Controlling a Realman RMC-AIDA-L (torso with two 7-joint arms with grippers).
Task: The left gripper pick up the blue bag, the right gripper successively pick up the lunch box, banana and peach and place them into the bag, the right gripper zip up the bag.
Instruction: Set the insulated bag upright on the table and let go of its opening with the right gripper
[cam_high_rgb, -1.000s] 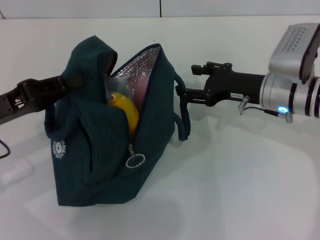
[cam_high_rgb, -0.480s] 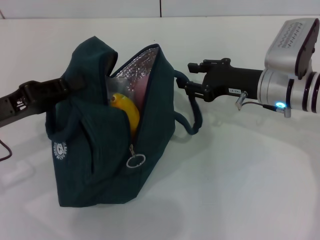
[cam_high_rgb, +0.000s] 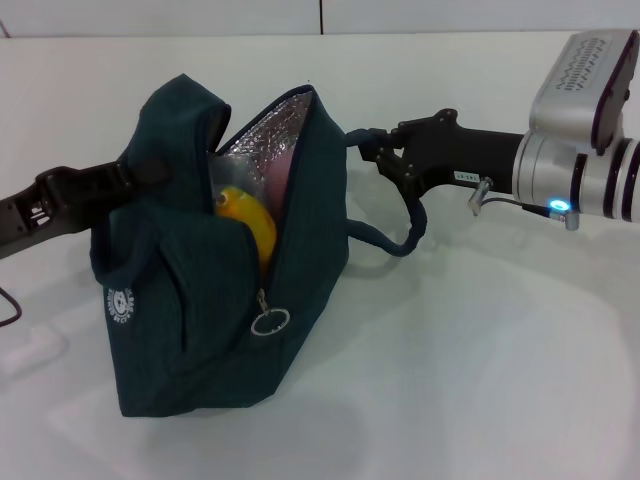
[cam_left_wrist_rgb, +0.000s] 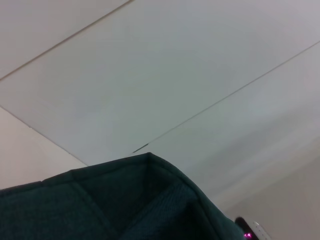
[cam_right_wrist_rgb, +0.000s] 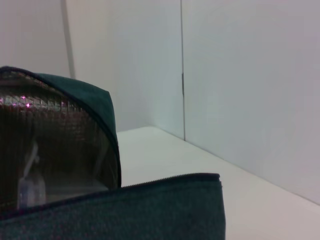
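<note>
The dark blue fabric bag (cam_high_rgb: 200, 260) stands open on the white desk (cam_high_rgb: 480, 380), its far strap (cam_high_rgb: 405, 235) now hooked by the right end effector (cam_high_rgb: 372, 150), which has risen towards the rim; finger spread unclear. The left end effector (cam_high_rgb: 135, 175) keeps pinching the opposite rim with the yellow banana (cam_high_rgb: 250, 222) inside, so zipping seems next.

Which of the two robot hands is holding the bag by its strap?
The right gripper, reaching in from the right side, has the bag's dark strap looped from it. The left gripper instead grips the bag's fabric at the opposite upper edge.
</note>
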